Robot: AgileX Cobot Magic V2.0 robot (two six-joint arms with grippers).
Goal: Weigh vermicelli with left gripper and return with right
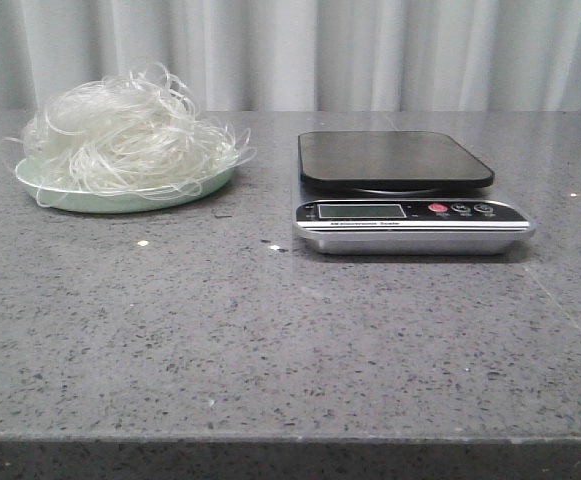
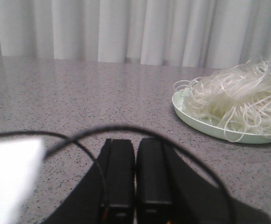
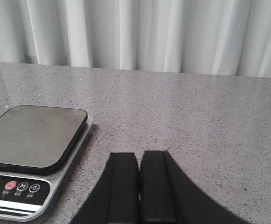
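Observation:
The vermicelli (image 1: 130, 140) is a fluffy whitish nest on a pale green plate (image 1: 120, 200) at the table's back left. It also shows in the left wrist view (image 2: 238, 98) on the plate (image 2: 205, 126). The kitchen scale (image 1: 400, 190) stands to the right with a bare dark platform; it also shows in the right wrist view (image 3: 30, 140). My left gripper (image 2: 135, 142) is shut and empty, low over the table, apart from the plate. My right gripper (image 3: 139, 156) is shut and empty beside the scale. Neither gripper shows in the front view.
A grey speckled stone table (image 1: 290, 340) runs to white curtains (image 1: 370, 50) at the back. A black cable (image 2: 79, 135) loops over the left gripper. A blurred white patch (image 2: 9, 177) fills that view's corner.

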